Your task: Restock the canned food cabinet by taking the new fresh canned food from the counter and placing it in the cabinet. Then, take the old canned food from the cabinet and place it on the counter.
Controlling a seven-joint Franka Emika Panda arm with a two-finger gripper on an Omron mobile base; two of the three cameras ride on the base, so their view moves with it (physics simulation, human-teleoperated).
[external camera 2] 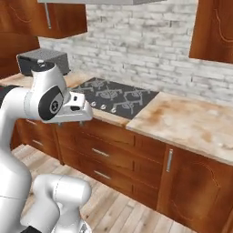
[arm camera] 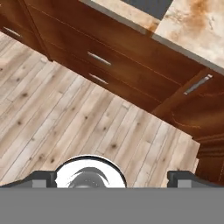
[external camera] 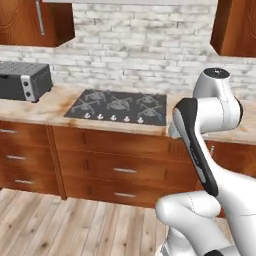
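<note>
My gripper (arm camera: 113,177) is open, its two dark fingertips (arm camera: 43,178) set wide apart with nothing held between them. It points down at the plank floor (arm camera: 65,113) in front of wood base cabinets (arm camera: 131,65). In the right base view my hand (external camera 2: 76,108) hangs folded close to the arm, level with the worktop's edge. The canned food cabinet, the island counter and the cans are out of view.
A beige stone worktop (external camera 2: 191,123) carries a black gas hob (external camera: 120,106) and a grey toaster oven (external camera: 24,80). Drawers with horizontal pulls (external camera: 124,170) sit below. Wood wall cabinets (external camera: 35,20) hang above against a white brick wall (external camera: 145,45).
</note>
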